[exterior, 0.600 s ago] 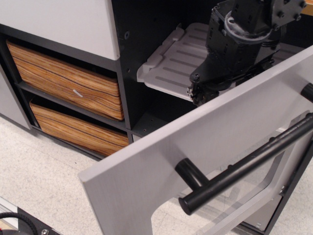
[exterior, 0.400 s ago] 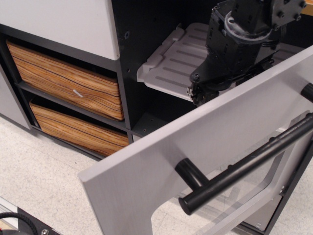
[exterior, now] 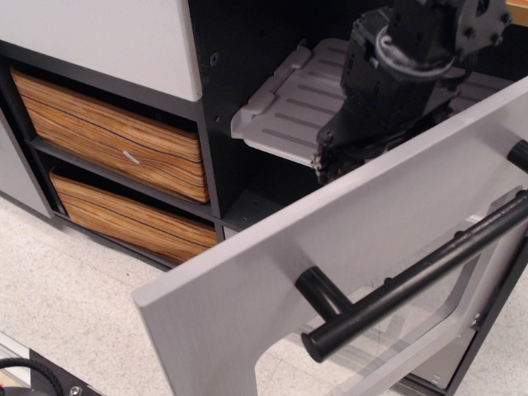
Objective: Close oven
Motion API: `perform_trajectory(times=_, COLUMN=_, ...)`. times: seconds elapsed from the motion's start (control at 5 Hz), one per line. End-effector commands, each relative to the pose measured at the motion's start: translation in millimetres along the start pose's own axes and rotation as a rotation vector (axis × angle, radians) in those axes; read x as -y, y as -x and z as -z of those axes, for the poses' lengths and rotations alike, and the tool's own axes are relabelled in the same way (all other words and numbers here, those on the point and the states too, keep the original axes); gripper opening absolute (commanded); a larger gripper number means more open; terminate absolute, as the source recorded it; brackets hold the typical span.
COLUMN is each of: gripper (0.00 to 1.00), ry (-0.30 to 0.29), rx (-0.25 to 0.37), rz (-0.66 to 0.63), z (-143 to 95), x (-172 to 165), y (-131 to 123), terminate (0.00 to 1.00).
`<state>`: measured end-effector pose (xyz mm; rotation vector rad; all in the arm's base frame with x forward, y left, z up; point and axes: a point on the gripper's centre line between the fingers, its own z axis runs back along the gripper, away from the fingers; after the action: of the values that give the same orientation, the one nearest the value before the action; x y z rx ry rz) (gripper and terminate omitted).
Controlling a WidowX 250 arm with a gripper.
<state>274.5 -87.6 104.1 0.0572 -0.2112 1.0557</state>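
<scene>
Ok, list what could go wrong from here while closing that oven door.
1. The gripper sits behind the open oven door, in front of the white rack. If the door swings shut now, it would likely pinch the arm.
2. Its fingertips are hidden by the door's top edge, so contact with the door cannot be confirmed; a push might slip.

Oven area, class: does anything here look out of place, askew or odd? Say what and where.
The oven door hangs wide open, its black bar handle jutting toward the camera. The robot's hand sits behind the door's upper edge, its fingertips hidden. The white ribbed rack sits inside the dark interior. Nothing looks spilled or damaged.
</scene>
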Motion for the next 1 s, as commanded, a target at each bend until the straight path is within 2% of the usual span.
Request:
perform_trajectory(times=0.0, gripper=1.00, ry=0.137, rx=-0.017, rz=-0.110, z=-65, x=1, y=-20, terminate=0.00)
perform_trajectory(times=0.2, gripper=1.00, ry=0.169, rx=-0.086, rz=-0.119, z=-93, x=-7, y=-9, terminate=0.00)
perform_trajectory(times=0.4, gripper=1.00, ry=0.133, rx=-0.148, rz=-0.129, z=-113, x=-11, y=12, terminate=0.00)
perform_trajectory(times=0.6, gripper=1.00, ry=0.120, rx=-0.194, rz=-0.145, z=-129, x=-12, y=22, terminate=0.00)
perform_trajectory(times=0.8, gripper=1.00, ry=0.088, rx=-0.226, rz=-0.145, z=-133, x=-11, y=36, terminate=0.00)
